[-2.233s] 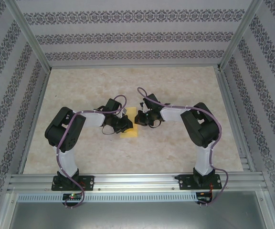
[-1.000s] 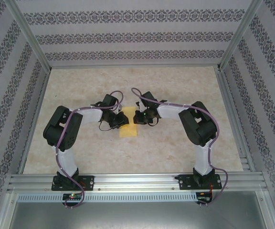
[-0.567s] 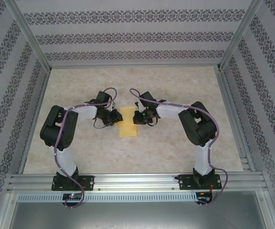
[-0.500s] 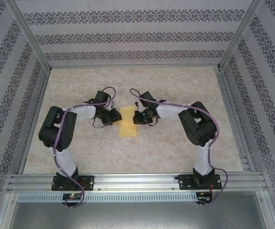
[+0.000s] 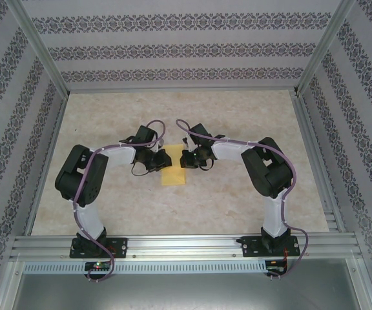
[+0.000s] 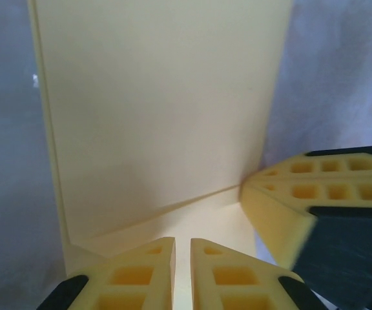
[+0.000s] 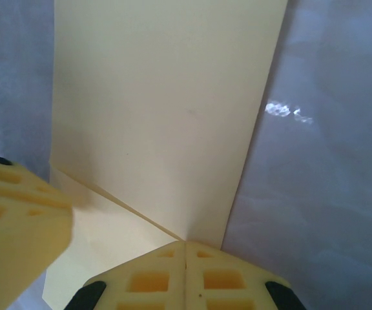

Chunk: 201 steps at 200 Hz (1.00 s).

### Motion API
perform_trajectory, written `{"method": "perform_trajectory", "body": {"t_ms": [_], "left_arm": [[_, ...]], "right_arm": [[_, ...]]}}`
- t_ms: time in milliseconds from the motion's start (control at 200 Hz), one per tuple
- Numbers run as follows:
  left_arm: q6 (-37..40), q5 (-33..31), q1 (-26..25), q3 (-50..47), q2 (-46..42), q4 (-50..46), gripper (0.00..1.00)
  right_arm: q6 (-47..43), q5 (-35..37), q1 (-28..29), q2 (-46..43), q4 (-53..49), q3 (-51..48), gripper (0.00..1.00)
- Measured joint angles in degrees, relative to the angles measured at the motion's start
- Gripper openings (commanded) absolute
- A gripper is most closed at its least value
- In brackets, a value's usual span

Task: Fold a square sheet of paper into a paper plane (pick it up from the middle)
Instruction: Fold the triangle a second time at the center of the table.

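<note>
The square sheet of paper [image 5: 173, 173] lies on the table between the arms, folded into a narrow yellow strip. In the left wrist view the paper [image 6: 160, 97] has a slanted fold line near my fingers. My left gripper [image 5: 162, 159] sits about midway along the strip's left edge; its fingertips [image 6: 182, 242] keep a narrow slit with nothing in it. My right gripper [image 5: 185, 159] is shut, its joined tips [image 7: 185, 243] pressing down at the paper's [image 7: 166, 84] right edge where the slanted fold ends. Its fingers [image 6: 289, 194] also appear in the left wrist view.
The tabletop [image 5: 237, 116] is pale marble pattern, with patterned walls on three sides. An aluminium rail [image 5: 186, 244] runs along the near edge with both arm bases on it. Open room lies beyond and before the paper.
My left gripper pulled away to the left off the paper, then came back right to its left edge and narrowed. The right gripper and the paper stayed put.
</note>
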Motion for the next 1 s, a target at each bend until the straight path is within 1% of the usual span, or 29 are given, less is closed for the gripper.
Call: {"method": "perform_trajectory", "body": {"t_ms": [290,345,430,510,604,674,799,1004], "left_arm": [[0.02,-1.27,-0.07,0.07,1.09,-0.57,0.11],[0.02,-1.70,-0.09,0.28,1.11,-1.03,0.11],[0.00,-2.14,-0.22,0.44,1.11,-1.36,0.11],[0.00,-2.64,-0.42,0.55,1.11,-1.60,0.10],[0.00,-2.89,-0.48,0.68,1.14,-1.86,0.10],[-0.02,-3.02,-0.50,0.83,1.20,-2.10,0.09],[-0.20,-3.06,-0.52,1.16,1.31,-2.58,0.08],[-0.42,-3.28,-0.63,1.46,1.46,-3.06,0.07]], "right_arm": [[1.51,-2.36,-0.50,-0.33,0.02,0.04,0.06],[2.19,-2.56,-0.48,-0.87,-0.42,-0.02,0.08],[2.69,-2.82,-0.22,-2.97,-0.90,-0.42,0.15],[3.13,-3.13,0.42,-6.36,-0.92,-1.22,0.17],[3.69,-3.30,1.99,-9.18,-0.90,-1.68,0.16],[3.93,-3.23,3.65,-9.42,-0.96,-1.68,0.12],[4.42,-2.75,6.29,-8.11,-2.43,-1.66,0.07],[5.38,-1.81,7.21,-5.05,-3.65,-1.62,0.07]]}}
